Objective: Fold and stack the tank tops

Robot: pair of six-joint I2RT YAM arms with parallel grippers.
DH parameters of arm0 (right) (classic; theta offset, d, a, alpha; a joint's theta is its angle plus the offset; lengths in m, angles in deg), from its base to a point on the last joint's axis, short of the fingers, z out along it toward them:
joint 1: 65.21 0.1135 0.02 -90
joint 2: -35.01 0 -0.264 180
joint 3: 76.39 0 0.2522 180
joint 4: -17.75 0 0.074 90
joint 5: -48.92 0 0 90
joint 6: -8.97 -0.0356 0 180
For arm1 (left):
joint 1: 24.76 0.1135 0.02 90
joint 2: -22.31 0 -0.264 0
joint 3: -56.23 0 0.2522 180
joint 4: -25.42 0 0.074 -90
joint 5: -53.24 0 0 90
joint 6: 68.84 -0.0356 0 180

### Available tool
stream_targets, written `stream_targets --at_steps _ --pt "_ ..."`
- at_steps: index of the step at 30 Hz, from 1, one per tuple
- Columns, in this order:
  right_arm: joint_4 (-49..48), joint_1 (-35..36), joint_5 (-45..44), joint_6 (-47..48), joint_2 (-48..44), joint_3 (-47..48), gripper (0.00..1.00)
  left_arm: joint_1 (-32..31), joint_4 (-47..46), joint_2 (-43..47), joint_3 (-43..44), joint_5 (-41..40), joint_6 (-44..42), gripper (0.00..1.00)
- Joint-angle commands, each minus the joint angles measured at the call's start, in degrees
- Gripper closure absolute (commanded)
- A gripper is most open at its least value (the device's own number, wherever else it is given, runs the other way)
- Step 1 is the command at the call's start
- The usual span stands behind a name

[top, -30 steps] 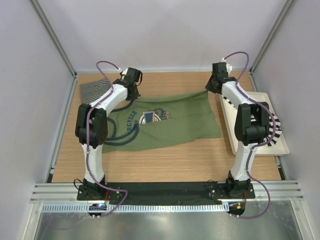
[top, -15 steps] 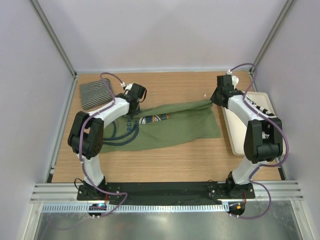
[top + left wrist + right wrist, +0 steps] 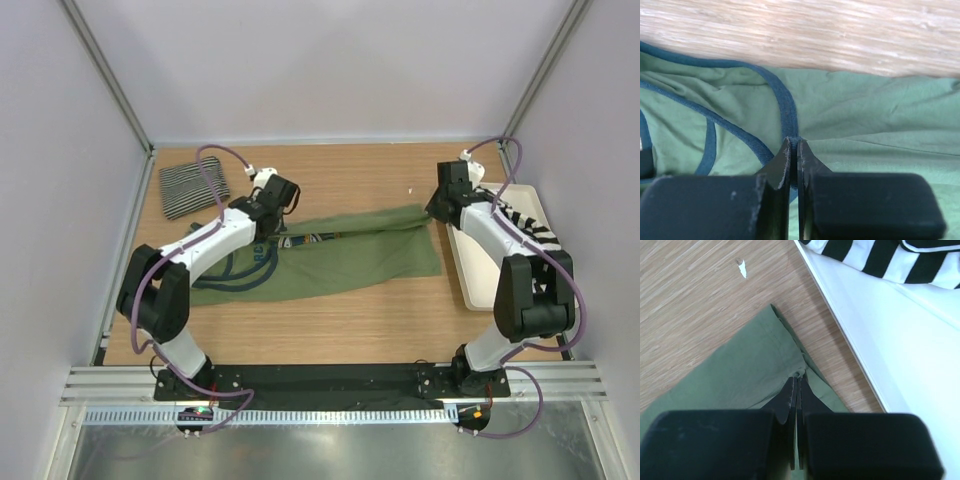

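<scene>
The olive green tank top (image 3: 340, 258) lies across the middle of the table, its far edge lifted and carried toward the near side. My left gripper (image 3: 272, 214) is shut on its dark blue strap trim (image 3: 790, 117). My right gripper (image 3: 436, 208) is shut on a pinch of its green cloth (image 3: 765, 355) at the hem corner. The pinstriped tank top (image 3: 192, 186) lies folded at the far left. The broad-striped tank top (image 3: 525, 222) lies on the cream tray (image 3: 480, 270), and it also shows in the right wrist view (image 3: 880, 257).
The cream tray (image 3: 900, 340) sits just right of my right gripper. Grey walls close in the table on the left, back and right. A small white speck (image 3: 742, 267) lies on the wood beyond the green cloth.
Both grippers have moved toward the near side, drawing the far edge of the green tank top over itself. The cloth now looks narrower front to back.
</scene>
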Motion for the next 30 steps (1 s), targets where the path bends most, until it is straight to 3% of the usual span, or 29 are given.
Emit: stream_targets --at_steps 1,16,18,21,22,26,28,30 --pt "-0.78 -0.62 -2.83 -0.4 -4.11 -1.4 0.99 -1.6 1.47 2.77 -1.52 -4.51 1.22 1.0" --pt "-4.91 -0.62 -4.59 -5.49 -7.72 -15.46 0.97 -7.93 2.0 2.77 -11.89 -6.79 9.4 0.99" --pt "-4.83 -0.7 -5.47 -6.02 -7.72 -15.91 0.95 -8.81 2.26 2.68 -12.07 -7.93 9.84 0.95" --pt "-4.04 -0.7 -6.08 -6.11 -7.63 -15.56 0.8 -9.34 2.62 3.03 -12.33 -8.73 10.89 0.87" --pt "-4.12 -0.62 -6.26 -6.2 -7.81 -15.64 0.73 -9.51 2.62 3.65 -12.59 -8.82 11.16 0.79" --pt "-4.91 -0.7 -7.14 -6.38 -11.13 -16.96 0.72 -9.6 2.53 6.37 -13.82 -8.91 11.6 0.64" --pt "-5.0 -0.7 -7.41 -6.2 -12.29 -17.14 0.54 -9.69 2.79 8.47 -14.35 -8.91 11.51 0.54" --pt "-4.91 -0.7 -7.49 -5.59 -13.78 -17.23 0.53 -9.6 3.32 9.97 -14.79 -8.91 11.51 0.52"
